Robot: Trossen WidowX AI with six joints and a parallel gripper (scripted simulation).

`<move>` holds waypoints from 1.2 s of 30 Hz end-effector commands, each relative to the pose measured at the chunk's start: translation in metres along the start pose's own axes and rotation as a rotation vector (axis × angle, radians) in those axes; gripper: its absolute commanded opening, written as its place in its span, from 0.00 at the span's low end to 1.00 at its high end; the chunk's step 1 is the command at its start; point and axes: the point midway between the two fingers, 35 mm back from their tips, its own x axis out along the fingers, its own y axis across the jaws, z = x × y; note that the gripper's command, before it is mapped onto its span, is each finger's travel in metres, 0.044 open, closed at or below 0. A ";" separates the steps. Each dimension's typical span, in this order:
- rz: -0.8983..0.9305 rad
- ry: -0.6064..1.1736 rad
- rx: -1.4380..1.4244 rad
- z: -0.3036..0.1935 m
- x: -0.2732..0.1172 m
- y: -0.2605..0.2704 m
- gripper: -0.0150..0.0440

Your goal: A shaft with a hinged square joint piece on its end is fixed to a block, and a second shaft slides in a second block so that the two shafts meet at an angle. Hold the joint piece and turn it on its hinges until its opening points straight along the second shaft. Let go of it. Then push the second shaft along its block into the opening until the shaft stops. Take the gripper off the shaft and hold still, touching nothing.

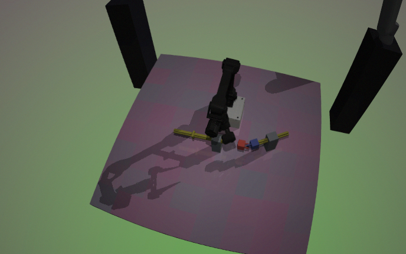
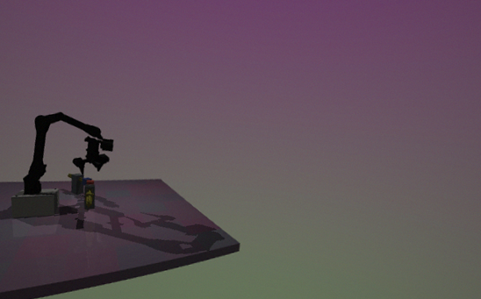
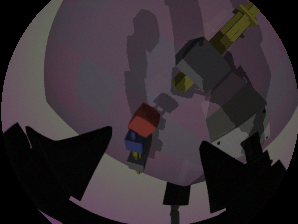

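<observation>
The red joint piece [image 1: 241,145] [image 3: 144,120] hangs on the blue hinge part [image 1: 254,144] [image 3: 135,142] at the end of the first yellow shaft [image 1: 282,134], which is held in a grey block [image 1: 271,141]. The red piece reaches toward the second shaft's side; its opening is too dark to make out. The second yellow shaft [image 1: 184,132] [image 3: 235,31] runs through the other grey block [image 1: 216,145] [image 3: 204,62]. Its short inner end stands apart from the red piece. Its collar [image 1: 193,134] [image 3: 246,15] is outside the block. My gripper [image 2: 91,172] [image 3: 158,139] is open and empty above the parts.
The pale arm base [image 1: 238,113] [image 2: 36,205] [image 3: 240,145] stands behind the second block. Two dark pillars [image 1: 131,41] [image 1: 364,80] stand beyond the table's edges. Arm shadows cross the table [image 1: 254,218] and darken the area around the blocks.
</observation>
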 end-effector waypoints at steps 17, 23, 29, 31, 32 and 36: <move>0.105 0.158 0.485 0.026 0.006 -0.017 1.00; 0.105 0.156 0.480 0.026 0.006 -0.017 1.00; 0.117 0.085 0.311 0.048 -0.001 -0.021 1.00; 0.117 0.058 0.248 0.056 -0.004 -0.023 1.00; 0.116 0.044 0.216 0.060 -0.005 -0.024 1.00; 0.108 -0.008 0.087 0.077 -0.011 -0.029 1.00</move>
